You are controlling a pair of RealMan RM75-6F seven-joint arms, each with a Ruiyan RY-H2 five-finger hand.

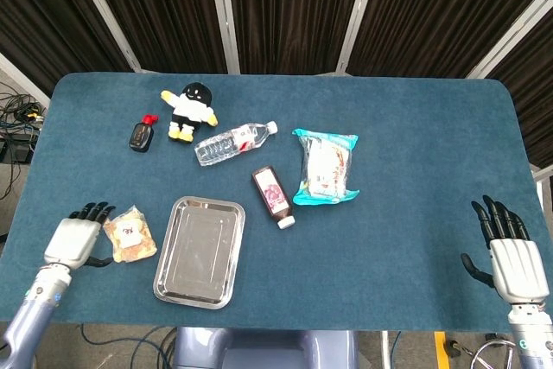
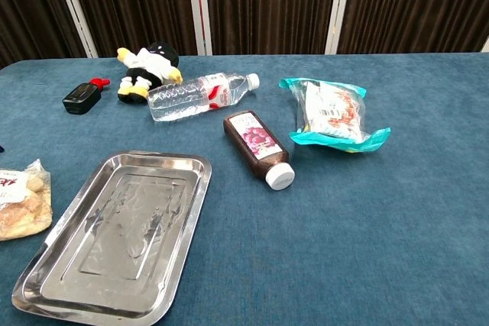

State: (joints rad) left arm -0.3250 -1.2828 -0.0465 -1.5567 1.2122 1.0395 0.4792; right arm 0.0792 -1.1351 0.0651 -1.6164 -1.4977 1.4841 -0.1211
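Your left hand (image 1: 72,240), fingers spread and empty, sits just beside the crinkly clear snack bag (image 1: 130,233); your right hand (image 1: 513,258) lies open

Robot test lab, blue-clothed table (image 1: 415,127), dark curtain backdrop (image 1: 285,6), floor cables (image 1: 15,110)

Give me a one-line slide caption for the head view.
Left hand beside a snack bag, steel tray alongside; right hand open at the table's right edge.

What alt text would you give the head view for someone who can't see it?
The left hand reaches beside a snack bag on a blue table; the right hand hovers open, far right. Nearby lie a steel tray and two bottles.
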